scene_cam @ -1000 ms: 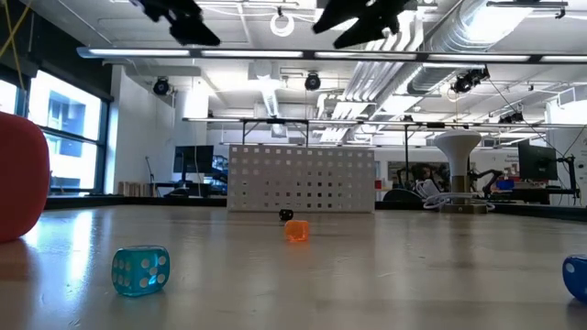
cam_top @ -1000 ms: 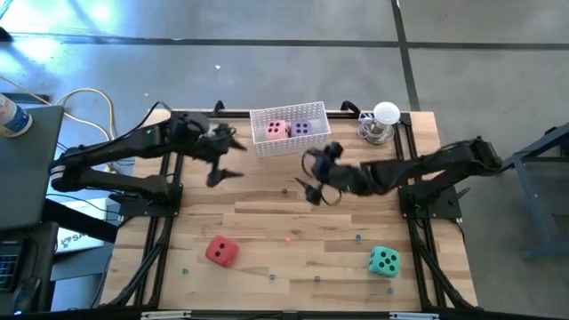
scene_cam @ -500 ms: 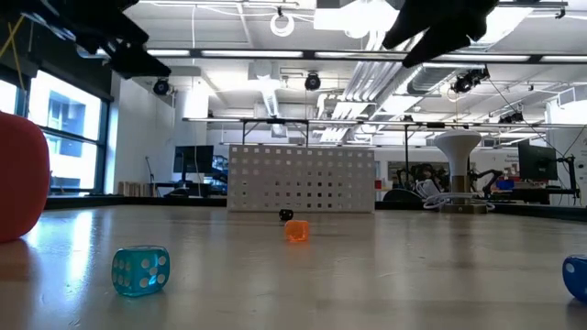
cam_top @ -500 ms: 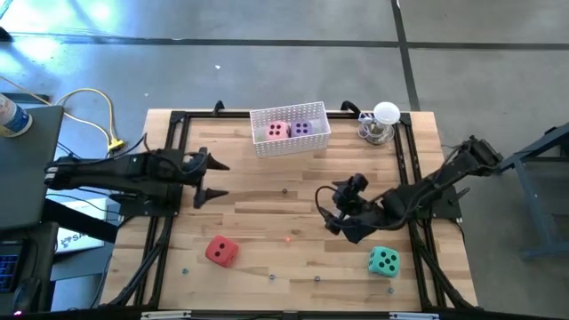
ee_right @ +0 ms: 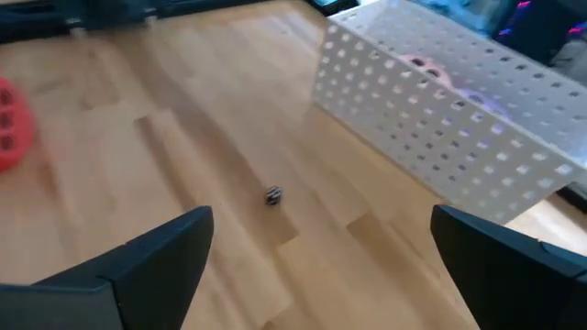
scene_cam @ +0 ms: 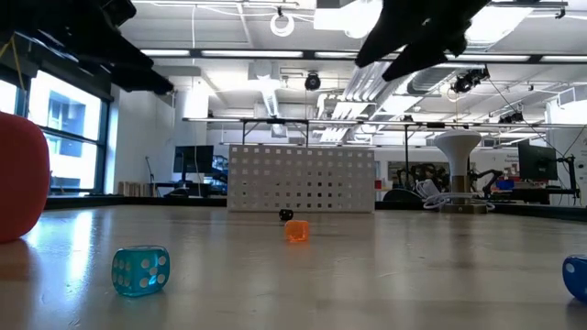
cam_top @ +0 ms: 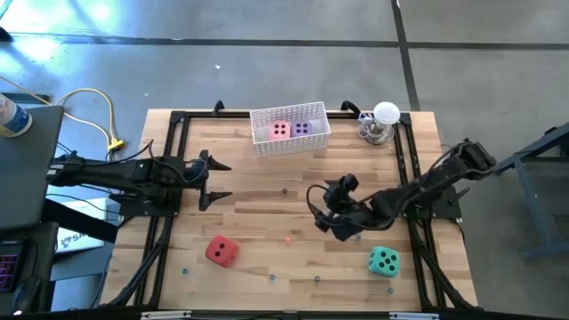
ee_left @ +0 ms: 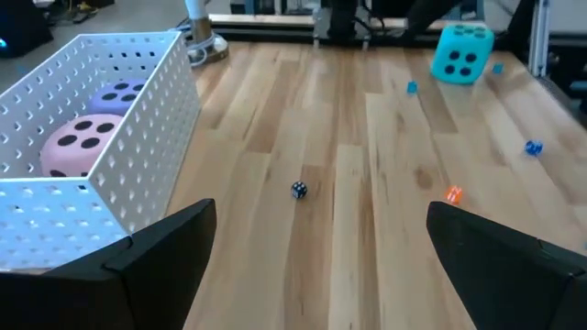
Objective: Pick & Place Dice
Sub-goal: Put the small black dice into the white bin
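Note:
A white perforated basket (cam_top: 290,131) stands at the table's far edge with the pink die (cam_top: 279,130) and the purple die (cam_top: 302,128) inside it. On the wooden top, the red die (cam_top: 221,251) rests near the left front and the teal-green die (cam_top: 384,261) near the right front. My left gripper (cam_top: 222,180) hovers open by the left rail, above bare wood. My right gripper (cam_top: 316,211) hovers open over the table's middle, left of the teal-green die. Neither holds anything.
Several tiny dice lie scattered on the wood: a dark one (ee_left: 299,190), an orange one (ee_left: 454,193), blue ones (ee_left: 533,147) and a clear blue one (scene_cam: 140,271). A white-topped metal stand (cam_top: 382,123) sits at the far right corner. Black rails (cam_top: 169,213) line both sides.
My left gripper drew back from beside the basket toward the table's left edge and a little nearer, staying open. My right gripper swung from the middle near the basket toward the near edge and the teal-green die, then eased slightly back left, also open. The dice stayed put.

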You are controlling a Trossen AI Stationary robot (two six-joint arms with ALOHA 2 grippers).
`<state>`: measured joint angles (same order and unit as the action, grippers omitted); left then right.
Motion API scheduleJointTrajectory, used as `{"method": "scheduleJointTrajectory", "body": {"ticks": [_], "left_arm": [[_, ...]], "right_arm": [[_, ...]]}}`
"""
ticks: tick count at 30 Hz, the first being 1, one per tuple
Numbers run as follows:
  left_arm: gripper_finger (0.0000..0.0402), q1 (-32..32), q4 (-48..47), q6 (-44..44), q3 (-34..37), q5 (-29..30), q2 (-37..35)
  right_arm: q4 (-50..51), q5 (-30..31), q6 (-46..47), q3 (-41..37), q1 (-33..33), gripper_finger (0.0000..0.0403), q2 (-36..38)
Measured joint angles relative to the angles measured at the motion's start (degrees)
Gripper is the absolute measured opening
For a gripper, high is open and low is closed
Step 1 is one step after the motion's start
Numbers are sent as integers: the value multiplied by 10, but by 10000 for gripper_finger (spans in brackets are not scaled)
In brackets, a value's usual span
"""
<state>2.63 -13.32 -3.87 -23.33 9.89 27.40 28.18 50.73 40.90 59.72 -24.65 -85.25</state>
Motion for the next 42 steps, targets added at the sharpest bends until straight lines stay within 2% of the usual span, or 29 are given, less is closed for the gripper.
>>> {"method": "scheduleJointTrajectory", "body": {"ticks": [5,11,22,33,42], "left_arm": [[386,0,14,-31,0,0,13],[386,0,22,-50,0,0,45],[386,0,52,-48,0,0,118],[386,0,78,-35,0,0,137],[386,0,77,-35,0,0,137]], "right_arm": [[-45,2,-31,0,29,400,-21],[-188,-15,-52,1,75,400,-67],[-240,-166,-77,0,145,400,-181],[-309,-181,-141,1,171,400,-264],[-354,-187,-134,1,181,400,-286]]}}
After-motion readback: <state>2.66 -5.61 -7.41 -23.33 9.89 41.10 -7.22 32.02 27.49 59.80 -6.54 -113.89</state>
